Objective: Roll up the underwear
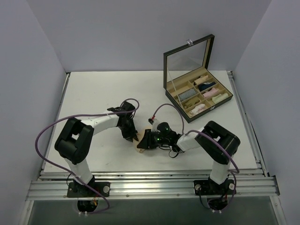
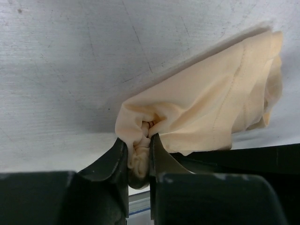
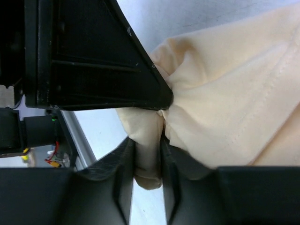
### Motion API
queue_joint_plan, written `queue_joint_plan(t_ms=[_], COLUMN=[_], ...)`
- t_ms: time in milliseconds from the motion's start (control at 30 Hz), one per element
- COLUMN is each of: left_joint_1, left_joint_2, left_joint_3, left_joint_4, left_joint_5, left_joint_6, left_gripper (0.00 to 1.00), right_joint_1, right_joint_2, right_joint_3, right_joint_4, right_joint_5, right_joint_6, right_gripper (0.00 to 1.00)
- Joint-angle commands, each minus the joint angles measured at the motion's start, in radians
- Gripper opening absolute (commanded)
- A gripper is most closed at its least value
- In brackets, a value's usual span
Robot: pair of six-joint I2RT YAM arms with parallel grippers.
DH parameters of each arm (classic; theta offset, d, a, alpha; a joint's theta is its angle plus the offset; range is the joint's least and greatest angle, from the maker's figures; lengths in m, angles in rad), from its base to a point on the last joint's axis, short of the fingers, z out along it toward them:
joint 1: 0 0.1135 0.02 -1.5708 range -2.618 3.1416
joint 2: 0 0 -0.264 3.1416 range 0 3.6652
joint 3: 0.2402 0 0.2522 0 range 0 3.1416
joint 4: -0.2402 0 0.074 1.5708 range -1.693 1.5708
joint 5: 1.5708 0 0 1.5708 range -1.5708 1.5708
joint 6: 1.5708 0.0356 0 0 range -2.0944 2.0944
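evidently, left fingers [image 2: 115,161] pinching underwear [image 2: 206,108] fold, right fingers [image 3: 123,164] releasing another fold

right end effector [image 3: 148,154] — releasing underwear [image 3: 225,93] fold | cloth bunched between narrow jaws — creased

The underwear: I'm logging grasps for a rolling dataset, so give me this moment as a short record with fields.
garment: small pale peach-beige thin cloth underwear, bunched on the white table
left gripper: shut on a cloth fold
right gripper: opening on another fold
gripper spacing: close together, near middle of table
background: open dark compartment box of cloth rolls, far right, untouched
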Motion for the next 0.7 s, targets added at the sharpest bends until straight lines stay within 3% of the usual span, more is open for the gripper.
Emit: queue_joint_plan(t_ms=[0,133,300,433,667], left_joint_1=[-0.009,-0.017,-0.026,-0.026,-0.04], left_joint_2=[0.073,0.119,0.157,0.182,0.228], left_joint_3=[0.057,0.117,0.176,0.192,0.257], left_joint_4=[-0.165,-0.29,-0.432,-0.465,-0.508], left_joint_5=[-0.013,-0.005,-0.065,-0.065,-0.073], left_joint_6=[0.041,0.052,0.051,0.026,0.006], left_gripper=[0.1,0.06,0.05,0.05,0.05], right_joint_1=[-0.01,0.021,0.131,0.243,0.4], right_joint_2=[-0.08,-0.248,-0.399,-0.401,-0.254], right_joint_3=[0.022,0.074,0.146,0.214,0.318], right_joint_4=[-0.382,-0.621,-0.733,-0.765,-0.772], right_joint_5=[0.172,0.334,0.512,0.673,0.799], right_joint_6=[-0.145,-0.218,-0.287,-0.338,-0.38], right_gripper=[0.25,0.36,0.44,0.5,0.54])
